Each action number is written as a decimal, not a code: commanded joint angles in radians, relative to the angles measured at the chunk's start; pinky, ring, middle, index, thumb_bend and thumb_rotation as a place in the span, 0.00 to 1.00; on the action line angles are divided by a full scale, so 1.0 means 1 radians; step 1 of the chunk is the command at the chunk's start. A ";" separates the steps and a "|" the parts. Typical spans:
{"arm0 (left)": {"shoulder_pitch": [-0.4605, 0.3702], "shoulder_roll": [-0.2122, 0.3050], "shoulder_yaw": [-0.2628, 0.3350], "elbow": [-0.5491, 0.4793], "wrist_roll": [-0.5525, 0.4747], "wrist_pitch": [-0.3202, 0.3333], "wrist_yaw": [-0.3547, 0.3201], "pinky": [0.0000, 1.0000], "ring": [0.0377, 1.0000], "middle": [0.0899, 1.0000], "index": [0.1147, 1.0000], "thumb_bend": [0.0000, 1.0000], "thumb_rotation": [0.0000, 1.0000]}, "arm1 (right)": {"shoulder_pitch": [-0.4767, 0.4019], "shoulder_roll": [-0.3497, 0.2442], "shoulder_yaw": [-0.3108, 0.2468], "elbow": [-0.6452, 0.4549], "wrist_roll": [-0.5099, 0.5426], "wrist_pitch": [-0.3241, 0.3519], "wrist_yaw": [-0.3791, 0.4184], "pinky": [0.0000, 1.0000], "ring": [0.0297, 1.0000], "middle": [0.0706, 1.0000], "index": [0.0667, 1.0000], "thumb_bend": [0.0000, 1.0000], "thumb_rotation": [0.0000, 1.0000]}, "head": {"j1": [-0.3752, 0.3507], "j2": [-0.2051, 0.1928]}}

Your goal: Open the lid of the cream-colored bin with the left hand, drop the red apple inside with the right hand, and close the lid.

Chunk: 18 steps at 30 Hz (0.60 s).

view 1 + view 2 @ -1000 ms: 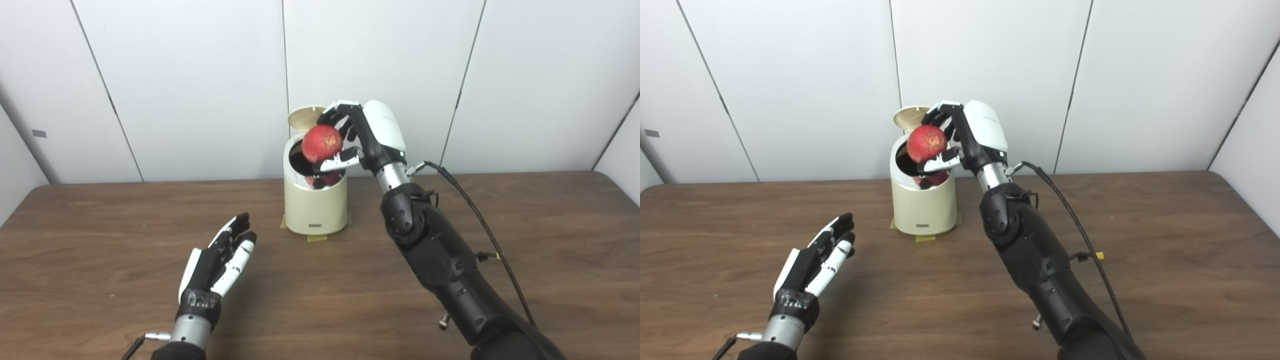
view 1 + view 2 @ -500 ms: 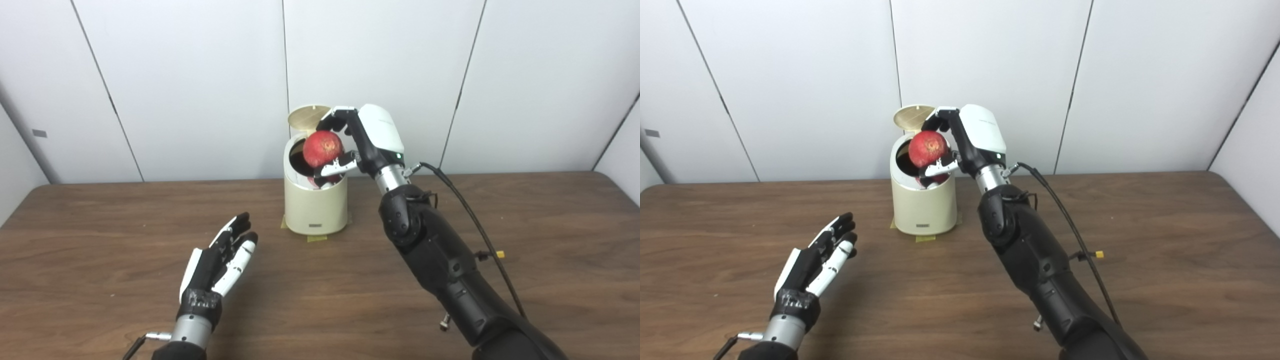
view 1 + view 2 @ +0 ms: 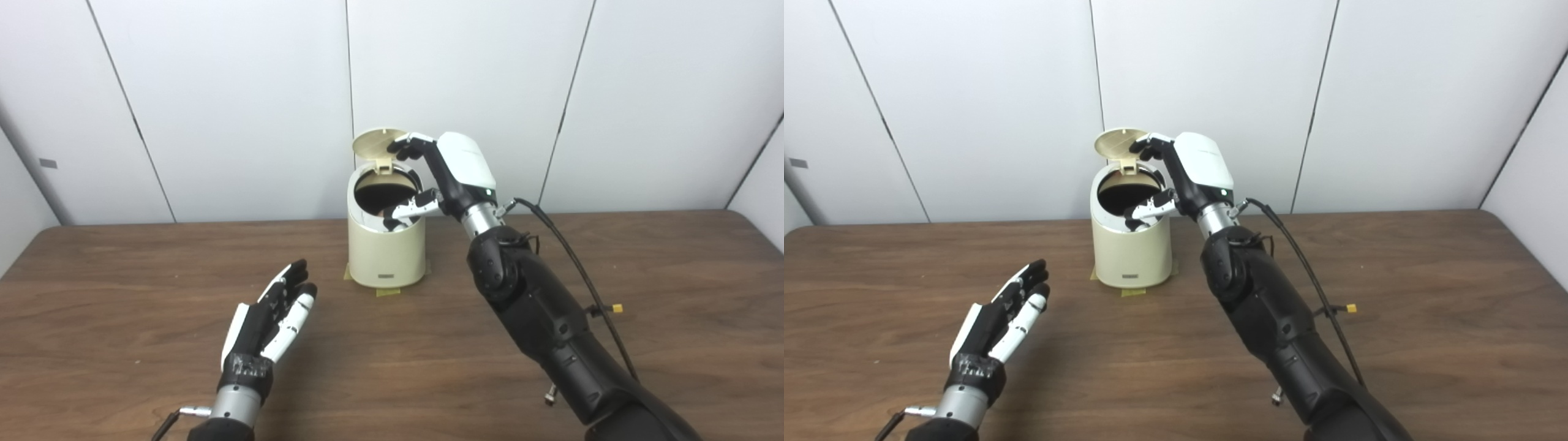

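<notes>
A robot test lab: a bare wooden table point(image 3: 122, 269) stands against plain white wall panels point(image 3: 233, 92) filling the frame's upper half.

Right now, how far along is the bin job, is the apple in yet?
The lid stands open and the right hand is open over the cream bin, holding nothing. No apple shows anywhere, and the mouth looks dark, so it has likely dropped inside. Left to do: close the lid. The left hand hovers open, well short of the bin.

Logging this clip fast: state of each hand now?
Left hand: open, empty, above the table.
Right hand: open, empty, over the cream-colored bin.
</notes>
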<state>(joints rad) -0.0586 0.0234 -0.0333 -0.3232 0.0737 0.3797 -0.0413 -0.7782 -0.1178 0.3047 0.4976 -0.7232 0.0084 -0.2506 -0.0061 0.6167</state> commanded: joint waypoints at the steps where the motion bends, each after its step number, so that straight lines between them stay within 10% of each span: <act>1: -0.025 -0.002 -0.006 -0.031 0.009 -0.012 0.006 0.87 0.92 0.92 0.91 0.47 0.61 | -0.043 -0.015 -0.003 -0.039 -0.007 -0.005 -0.011 0.69 0.80 0.83 0.71 0.90 0.20 | 0.001 0.001; 7: -0.025 -0.007 -0.007 -0.034 0.014 -0.004 0.011 0.88 0.91 0.91 0.91 0.48 0.60 | -0.037 -0.012 -0.017 -0.037 0.017 -0.046 -0.044 0.63 0.71 0.71 0.66 0.88 0.17 | 0.003 0.002; 8: -0.025 -0.006 -0.008 -0.034 0.018 -0.004 0.011 0.88 0.91 0.90 0.91 0.47 0.61 | -0.034 -0.004 -0.034 -0.038 0.045 -0.068 -0.054 0.56 0.63 0.62 0.54 0.67 0.15 | 0.003 0.002; 11: -0.026 -0.004 -0.004 -0.027 0.006 -0.020 0.006 0.88 0.91 0.91 0.91 0.46 0.60 | -0.022 0.020 -0.080 -0.057 0.128 -0.103 -0.052 0.41 0.45 0.47 0.48 0.54 0.02 | 0.003 0.001; 18: -0.029 -0.017 0.005 -0.021 -0.009 -0.020 0.012 0.86 0.90 0.91 0.91 0.47 0.58 | 0.002 0.000 -0.086 -0.115 0.132 -0.126 -0.048 0.36 0.38 0.44 0.49 0.52 0.00 | 0.004 -0.002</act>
<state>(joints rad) -0.0586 0.0145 -0.0310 -0.3231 0.0709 0.3834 -0.0387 -0.7400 -0.0981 0.2286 0.4211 -0.5927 -0.0826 -0.2777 -0.0015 0.6136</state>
